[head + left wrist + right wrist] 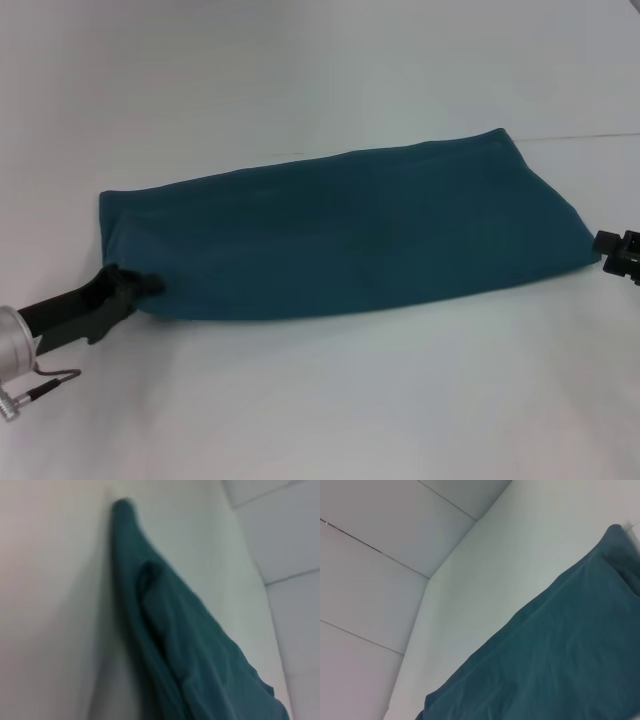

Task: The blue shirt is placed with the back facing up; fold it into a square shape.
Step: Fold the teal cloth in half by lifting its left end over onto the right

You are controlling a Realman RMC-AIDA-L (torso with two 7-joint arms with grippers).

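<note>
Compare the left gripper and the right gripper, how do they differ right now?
The left gripper meets the near left corner of the blue shirt, much of its arm visible; the right gripper sits just off the shirt's right end, mostly out of view. Both are black and low over the white table.

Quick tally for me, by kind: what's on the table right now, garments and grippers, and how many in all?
Blue shirt, lying folded into a long band on the white table: 1
Grippers: 2, the left gripper at the shirt's near left corner, the right gripper at its right end
Total: 3
</note>
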